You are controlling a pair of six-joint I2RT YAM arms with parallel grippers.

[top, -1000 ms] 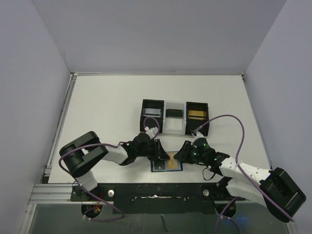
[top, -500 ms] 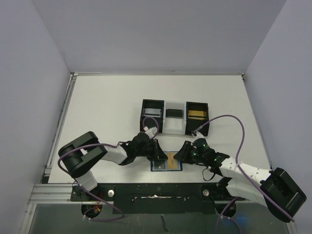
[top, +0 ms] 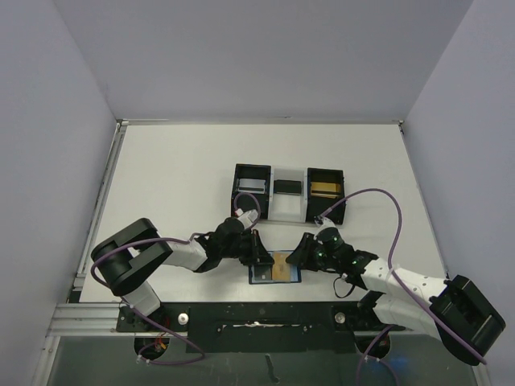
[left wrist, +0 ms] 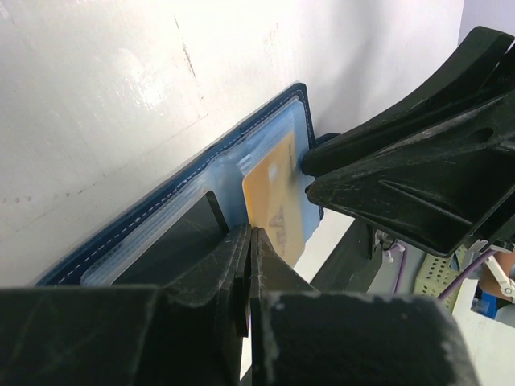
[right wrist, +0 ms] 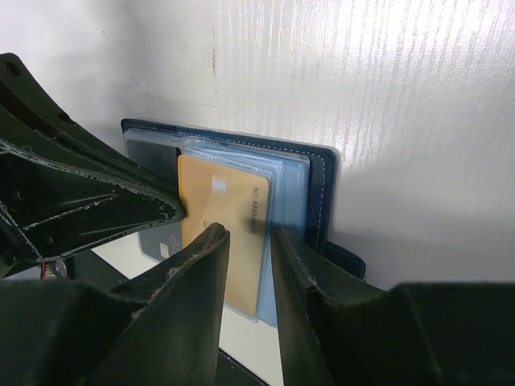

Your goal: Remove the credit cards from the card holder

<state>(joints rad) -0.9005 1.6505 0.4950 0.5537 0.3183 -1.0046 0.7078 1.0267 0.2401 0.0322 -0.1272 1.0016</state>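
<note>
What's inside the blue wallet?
A gold card sits in a clear sleeve, with a dark card beside it. Any cards tucked behind them are covered, so I cannot tell.

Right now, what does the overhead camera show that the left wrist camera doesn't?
Only overhead: the black boxes with the white tray between them. Only the left wrist: the left gripper shut at the gold card's edge, though whether it pinches the card is unclear. Both: the open blue wallet, the gold card, the right gripper at the wallet's edge.
</note>
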